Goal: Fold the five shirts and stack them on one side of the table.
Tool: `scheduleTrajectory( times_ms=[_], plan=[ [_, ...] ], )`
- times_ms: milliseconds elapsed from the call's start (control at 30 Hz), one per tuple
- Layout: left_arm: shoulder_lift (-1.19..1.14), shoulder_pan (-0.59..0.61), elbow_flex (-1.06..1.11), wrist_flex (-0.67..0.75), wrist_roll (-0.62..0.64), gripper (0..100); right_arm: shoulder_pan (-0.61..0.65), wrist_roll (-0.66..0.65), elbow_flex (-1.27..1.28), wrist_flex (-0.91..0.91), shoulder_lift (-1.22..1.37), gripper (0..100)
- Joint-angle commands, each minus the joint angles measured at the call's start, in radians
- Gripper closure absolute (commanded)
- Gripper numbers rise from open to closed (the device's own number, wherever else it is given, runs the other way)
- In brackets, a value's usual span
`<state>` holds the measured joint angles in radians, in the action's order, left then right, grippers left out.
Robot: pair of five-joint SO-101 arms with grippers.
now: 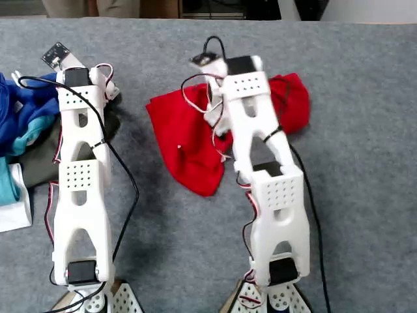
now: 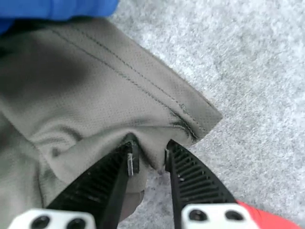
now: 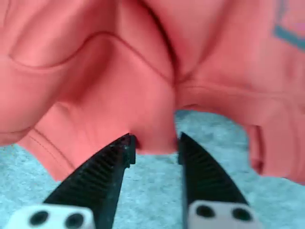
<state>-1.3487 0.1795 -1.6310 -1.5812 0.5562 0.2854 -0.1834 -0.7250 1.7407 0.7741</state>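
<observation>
red shirt [image 3: 119, 71] mid desk [image 1: 195, 248], right gripper [image 3: 155, 145] part open on an edge fold | grey shirt [image 2: 86, 90] at desk's left edge, left gripper [image 2: 148, 155] part open on its hem | both look light, limp, prone to sag: best held by hems or corners

Grey felt-like table cover [image 1: 365, 98], white flat object at its left edge [image 1: 14, 215], wood-coloured panels beyond [image 1: 156, 8].

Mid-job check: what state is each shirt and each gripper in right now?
red shirt, unfolded, crumpled on the table
grey shirt, unfolded, in the pile beside the left arm
blue shirt, bunched in that pile
teal shirt, bunched in that pile
left gripper, part open on a fold of the grey shirt
right gripper, part open on a fold of the red shirt
</observation>
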Motion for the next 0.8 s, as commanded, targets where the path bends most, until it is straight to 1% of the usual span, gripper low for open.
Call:
scheduleTrajectory(
  times_ms=[0, 100, 267, 333, 500, 567, 667, 767],
  plan=[
    [0.015, 0.014, -0.034, 0.015, -0.002, 90, 0.038, 0.028, 0.065, -0.049, -0.068, 79.4],
    [0.015, 0.014, -0.032, 0.015, -0.002, 89, 0.042, 0.032, 0.111, -0.091, -0.004, 81.6],
    [0.015, 0.012, -0.032, 0.015, -0.002, 89, 0.022, 0.028, 0.114, -0.023, 0.042, 99.8],
    [0.015, 0.012, -0.032, 0.015, -0.002, 89, 0.022, 0.026, 0.113, 0.008, 0.041, 97.1],
    [0.015, 0.012, -0.032, 0.015, -0.002, 89, 0.021, 0.005, 0.176, 0.041, -0.027, 97.1],
    [0.015, 0.012, -0.032, 0.015, -0.002, 89, 0.021, -0.029, 0.26, 0.041, -0.099, 99.1],
    [0.015, 0.012, -0.032, 0.015, -0.002, 89, 0.015, -0.074, 0.43, 0.032, -0.236, 99.3],
    [0.015, 0.015, -0.035, 0.015, -0.002, 89, -0.025, -0.123, 0.628, -0.003, -0.39, 99.3]
  ],
)
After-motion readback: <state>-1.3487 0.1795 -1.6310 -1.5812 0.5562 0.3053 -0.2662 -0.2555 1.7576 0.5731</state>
